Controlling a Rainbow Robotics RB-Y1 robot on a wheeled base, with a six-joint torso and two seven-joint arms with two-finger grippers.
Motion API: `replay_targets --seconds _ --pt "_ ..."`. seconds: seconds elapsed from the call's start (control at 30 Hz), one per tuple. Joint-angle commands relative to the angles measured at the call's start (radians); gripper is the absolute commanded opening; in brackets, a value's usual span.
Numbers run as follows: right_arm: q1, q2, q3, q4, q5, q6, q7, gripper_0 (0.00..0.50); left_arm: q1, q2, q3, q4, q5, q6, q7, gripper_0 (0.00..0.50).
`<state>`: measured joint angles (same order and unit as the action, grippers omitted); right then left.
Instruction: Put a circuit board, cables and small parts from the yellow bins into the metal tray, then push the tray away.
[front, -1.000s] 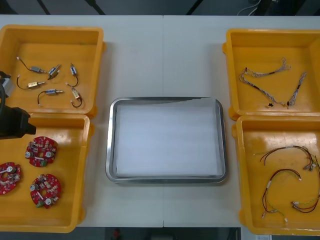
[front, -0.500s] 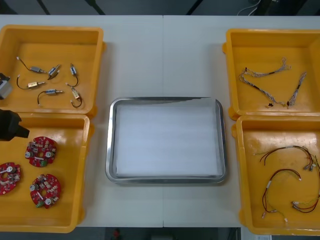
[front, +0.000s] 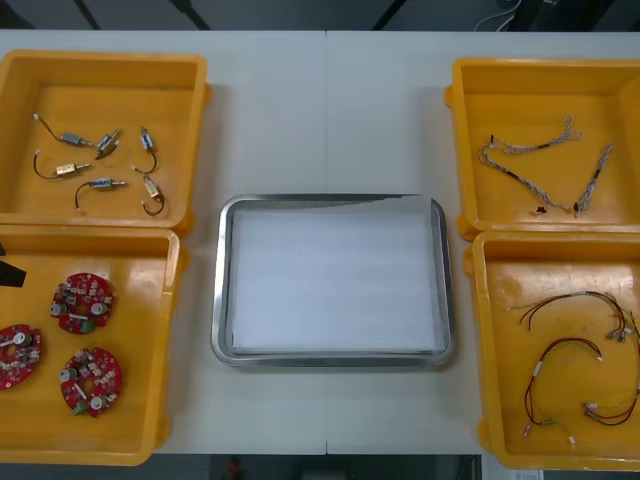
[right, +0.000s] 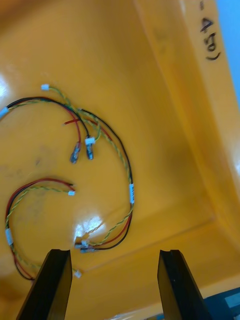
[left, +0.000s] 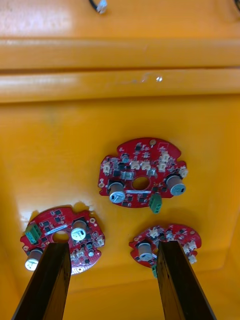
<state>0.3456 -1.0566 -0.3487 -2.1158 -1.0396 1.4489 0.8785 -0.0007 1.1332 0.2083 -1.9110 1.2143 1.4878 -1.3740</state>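
Though apart, left jaws above boards (left: 141, 172)

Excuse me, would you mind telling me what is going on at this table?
The robot's left claw hangs open over three red circuit boards in a yellow bin; its right claw hangs open over red and yellow cables in another bin. Neither holds anything, and nothing lies in the metal tray yet.

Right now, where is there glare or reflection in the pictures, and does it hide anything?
Front view: the metal tray's far side mirrors a dark band. Right wrist view: white glare spots on the yellow bin floor beside the red and yellow cables, hiding nothing. Left wrist view: soft sheen on the board bin wall; circuit boards glare-free.
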Motion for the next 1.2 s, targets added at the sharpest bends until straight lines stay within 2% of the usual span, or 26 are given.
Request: replay_targets --seconds 0.03,0.23,0.47,0.67,1.1,1.2 --pt "0.047 -0.011 0.04 -0.012 0.05 -0.047 0.037 0.5 0.059 0.057 0.033 -0.002 -0.009 -0.017 0.038 0.5" --pt "0.047 -0.01 0.111 0.037 0.062 -0.12 0.065 0.5 0.107 0.059 0.033 -0.002 -0.022 -0.072 0.038 0.5" --pt "0.044 0.018 0.122 0.125 0.05 -0.168 0.238 0.5 0.16 0.057 0.033 -0.002 -0.035 -0.135 0.038 0.5" --pt "0.044 0.052 0.122 0.163 0.047 -0.183 0.338 0.5 0.202 0.057 0.028 0.001 -0.042 -0.182 0.038 0.5" --pt "0.018 0.121 0.129 0.188 0.067 -0.159 0.35 0.5 0.199 0.057 -0.084 0.069 -0.059 -0.33 0.041 0.5" --pt "-0.005 0.152 0.146 0.227 0.072 -0.157 0.352 0.5 0.186 0.057 -0.122 0.095 -0.062 -0.36 0.036 0.5"
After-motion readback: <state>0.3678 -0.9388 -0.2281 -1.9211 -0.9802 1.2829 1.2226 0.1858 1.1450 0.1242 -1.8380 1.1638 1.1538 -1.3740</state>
